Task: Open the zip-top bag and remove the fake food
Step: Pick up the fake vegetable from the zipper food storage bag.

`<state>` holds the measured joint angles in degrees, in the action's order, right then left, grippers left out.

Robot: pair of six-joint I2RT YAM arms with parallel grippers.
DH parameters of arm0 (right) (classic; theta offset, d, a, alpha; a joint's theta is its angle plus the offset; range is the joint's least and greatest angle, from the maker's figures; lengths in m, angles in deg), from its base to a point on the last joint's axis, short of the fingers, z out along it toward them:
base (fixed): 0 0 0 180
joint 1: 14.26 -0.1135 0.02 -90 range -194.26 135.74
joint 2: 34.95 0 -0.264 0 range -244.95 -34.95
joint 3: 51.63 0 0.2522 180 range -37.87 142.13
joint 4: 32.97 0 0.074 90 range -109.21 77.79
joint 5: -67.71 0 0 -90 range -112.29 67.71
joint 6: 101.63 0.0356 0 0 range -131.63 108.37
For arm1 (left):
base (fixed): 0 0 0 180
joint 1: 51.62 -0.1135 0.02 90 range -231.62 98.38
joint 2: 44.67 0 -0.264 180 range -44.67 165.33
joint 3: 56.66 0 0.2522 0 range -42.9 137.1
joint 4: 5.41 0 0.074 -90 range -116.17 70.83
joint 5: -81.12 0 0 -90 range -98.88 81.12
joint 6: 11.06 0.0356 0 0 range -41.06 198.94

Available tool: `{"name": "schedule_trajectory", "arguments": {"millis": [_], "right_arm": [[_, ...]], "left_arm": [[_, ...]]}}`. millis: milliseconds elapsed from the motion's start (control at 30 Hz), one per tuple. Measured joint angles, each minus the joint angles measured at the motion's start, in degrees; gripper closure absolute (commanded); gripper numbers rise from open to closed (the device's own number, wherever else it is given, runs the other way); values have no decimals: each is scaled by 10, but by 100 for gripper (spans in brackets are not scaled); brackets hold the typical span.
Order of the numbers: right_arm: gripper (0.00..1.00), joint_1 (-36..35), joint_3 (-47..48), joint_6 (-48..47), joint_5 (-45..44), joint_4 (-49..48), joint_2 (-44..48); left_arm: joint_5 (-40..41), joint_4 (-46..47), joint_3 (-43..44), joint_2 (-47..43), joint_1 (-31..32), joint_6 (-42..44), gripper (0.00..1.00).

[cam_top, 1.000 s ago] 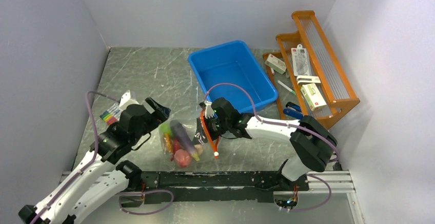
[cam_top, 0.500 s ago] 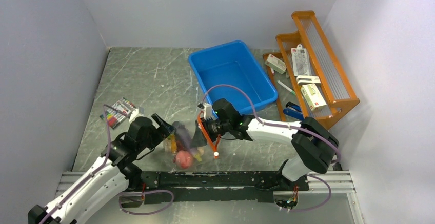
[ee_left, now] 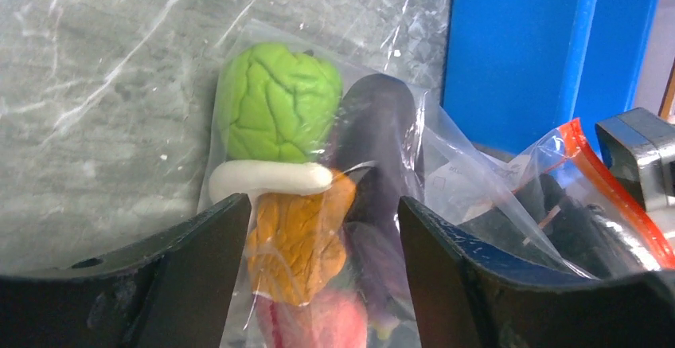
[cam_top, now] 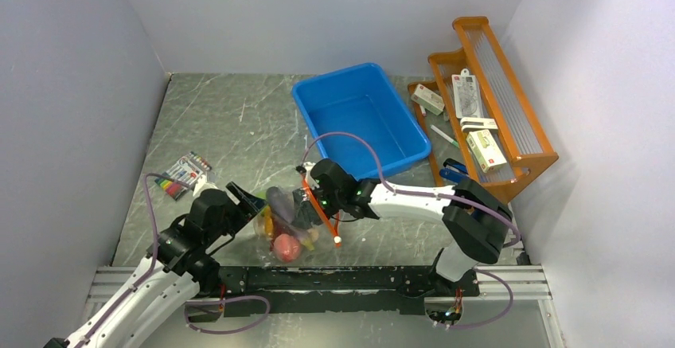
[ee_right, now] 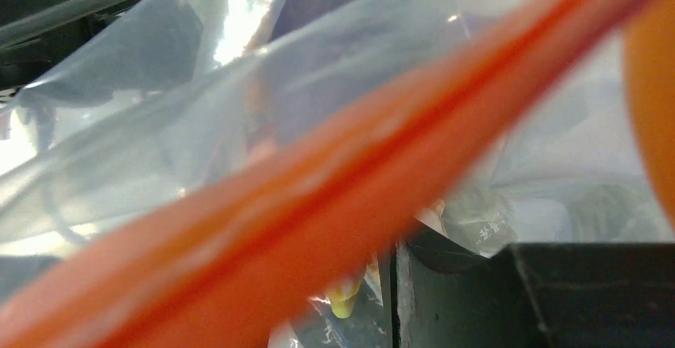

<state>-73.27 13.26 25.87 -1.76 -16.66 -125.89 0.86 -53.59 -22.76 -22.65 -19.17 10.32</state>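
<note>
While left pincer straddles zip-top bag, right pincer closing on mouth

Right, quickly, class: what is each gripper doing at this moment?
Left gripper: open, jaws either side of the zip-top bag.
Right gripper: part-open, closing on the bag's zip strip.

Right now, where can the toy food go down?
The blue bin is empty. Bare table lies between the marker pack and the bin. Crowded: around the zip-top bag between left gripper and right gripper, and by the wooden rack.
</note>
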Motion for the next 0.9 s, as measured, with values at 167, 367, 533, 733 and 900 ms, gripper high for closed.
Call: {"name": "schedule_trajectory", "arguments": {"millis": [167, 367, 533, 733, 900], "right_arm": [[66, -1, 6, 0, -9, 5, -15], [74, 1, 8, 5, -10, -6, -22], [75, 31, 19, 13, 10, -24, -37], [70, 82, 59, -1, 67, -9, -63], [62, 78, 77, -41, 65, 26, -67]], "left_arm": [[5, -50, 25, 16, 0, -7, 9], [-1, -58, 38, 77, 0, 3, 17], [-12, -52, 38, 128, 0, 11, 28], [-7, -40, 37, 86, 0, 11, 40], [-7, -9, 23, 71, 0, 15, 50]]}}
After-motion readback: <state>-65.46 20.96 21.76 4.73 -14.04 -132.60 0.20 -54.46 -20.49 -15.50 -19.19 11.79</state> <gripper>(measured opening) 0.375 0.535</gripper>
